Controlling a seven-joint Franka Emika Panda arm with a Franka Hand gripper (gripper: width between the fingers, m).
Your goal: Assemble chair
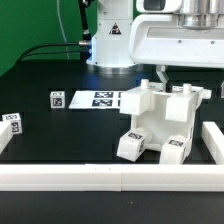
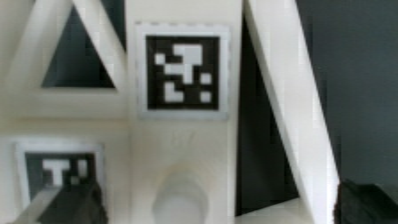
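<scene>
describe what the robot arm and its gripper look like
The arm is glossy white with rounded shells, and a blue light glows low on it. The gripper is a wide, boxy white block with two thin dark fingers. A black cable runs behind the arm. A triangular warning sticker is visible on the arm.

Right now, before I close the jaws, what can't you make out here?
Exterior view: whether the jaws touch the chair; too small and dark.
Wrist view: which part of the chair this is; too close, blurred.
Exterior view: white part cut off by the left edge.
</scene>
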